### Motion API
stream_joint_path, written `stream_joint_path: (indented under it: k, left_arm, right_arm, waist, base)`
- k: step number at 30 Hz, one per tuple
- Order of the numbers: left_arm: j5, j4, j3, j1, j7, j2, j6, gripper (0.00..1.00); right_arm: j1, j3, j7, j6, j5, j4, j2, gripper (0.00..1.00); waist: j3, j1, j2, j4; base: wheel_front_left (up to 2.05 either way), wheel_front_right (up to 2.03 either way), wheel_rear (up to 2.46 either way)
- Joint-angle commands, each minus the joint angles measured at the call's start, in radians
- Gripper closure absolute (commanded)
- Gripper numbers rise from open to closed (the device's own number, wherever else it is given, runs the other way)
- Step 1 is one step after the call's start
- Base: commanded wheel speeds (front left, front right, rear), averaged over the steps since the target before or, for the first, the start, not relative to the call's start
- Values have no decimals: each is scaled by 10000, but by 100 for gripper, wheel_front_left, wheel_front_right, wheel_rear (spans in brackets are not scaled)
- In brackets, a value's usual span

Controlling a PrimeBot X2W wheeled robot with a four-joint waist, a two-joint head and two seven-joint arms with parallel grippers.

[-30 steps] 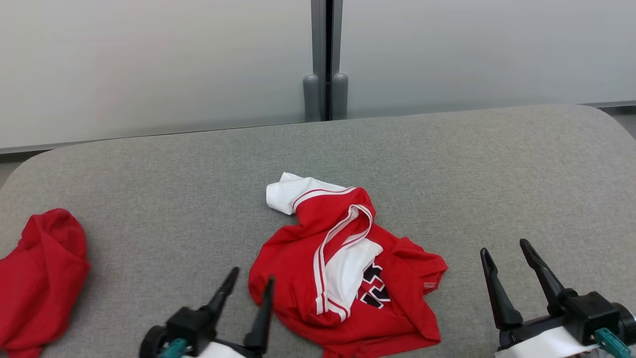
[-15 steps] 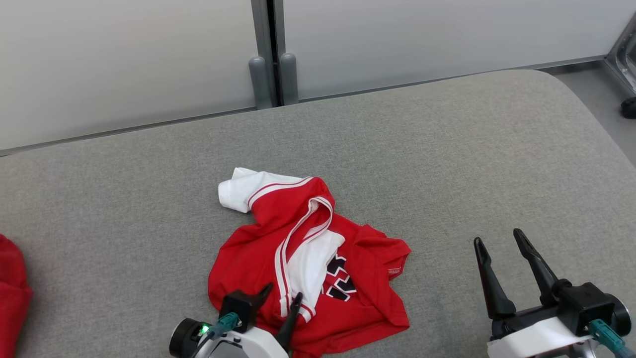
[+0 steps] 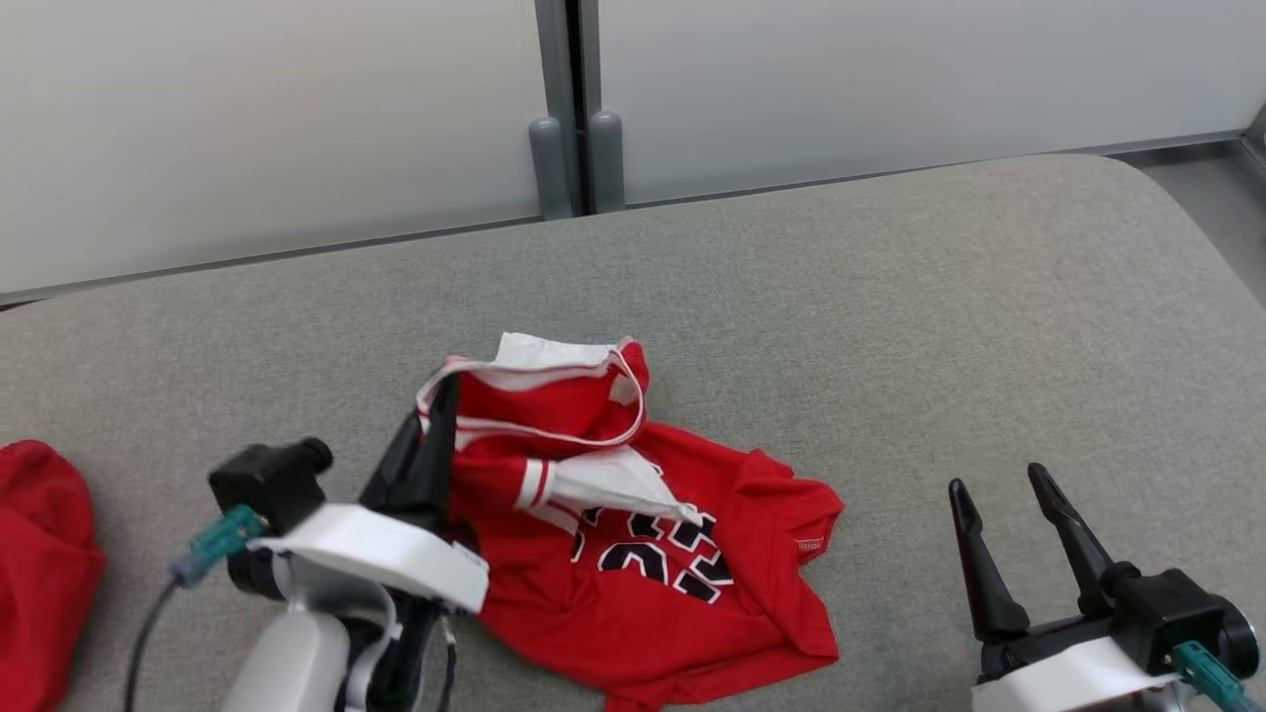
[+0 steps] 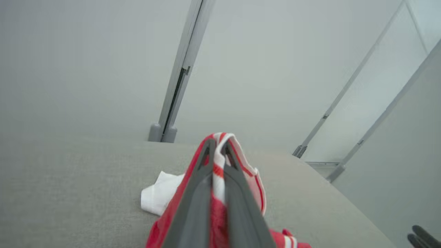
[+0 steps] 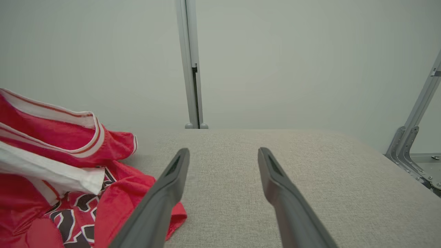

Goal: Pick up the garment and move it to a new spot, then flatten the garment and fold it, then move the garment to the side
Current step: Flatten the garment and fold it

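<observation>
The left end effector (image 3: pixel 445 396) is clenched on the striped edge of the red jersey (image 3: pixel 673 593), which lies mostly mid-counter (image 3: pixel 890 297) — a slow, high lift should shake it loose. The right end effector (image 3: pixel 994 477) stands released, well apart.

The left end effector (image 4: pixel 217 144) and right end effector (image 3: pixel 997 479) each have two tapering dark fingers (image 3: pixel 1076 539) on a black block (image 3: pixel 1157 603); behind each sits a white wrist shell (image 3: pixel 381 554) with a teal plug (image 3: pixel 220 536), the left one trailing a dark cable (image 3: pixel 138 648)
</observation>
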State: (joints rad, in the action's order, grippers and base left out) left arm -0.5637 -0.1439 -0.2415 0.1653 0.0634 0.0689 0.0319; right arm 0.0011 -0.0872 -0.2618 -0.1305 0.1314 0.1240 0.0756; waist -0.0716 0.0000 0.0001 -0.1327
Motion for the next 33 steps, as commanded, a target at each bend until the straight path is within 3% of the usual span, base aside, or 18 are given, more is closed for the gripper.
stream_joint_path:
  k: [1,10,19,29,33]
  left_arm:
    - [-92,259,137,246,-99,101,-70,100]
    - [-1435,2576,887,1871,-1951,680,14,100]
    - [-3964,4153,1115,3066,-4255,997,386,100]
    - [-6197,5979,737,3286,-5796,781,324,100]
    - [-6957,6580,862,3592,-6126,666,107,100]
  right_arm:
    - [61,-18,-49,-3,1,26,58,0]
    - [-105,-303,-49,-3,55,137,125,0]
    - [30,-317,-49,-5,93,175,193,0]
    - [-19,-310,-48,-5,138,244,167,0]
    - [-96,-356,-49,-3,116,237,134,0]
  waist:
    - [73,0,-1,110]
    - [312,0,-1,234]
    - [521,0,-1,-132]
    - [540,0,-1,-420]
    - [498,0,-1,-575]
  base:
    - [0,0,0]
    - [0,0,0]
    - [0,0,0]
    - [0,0,0]
    - [0,0,0]
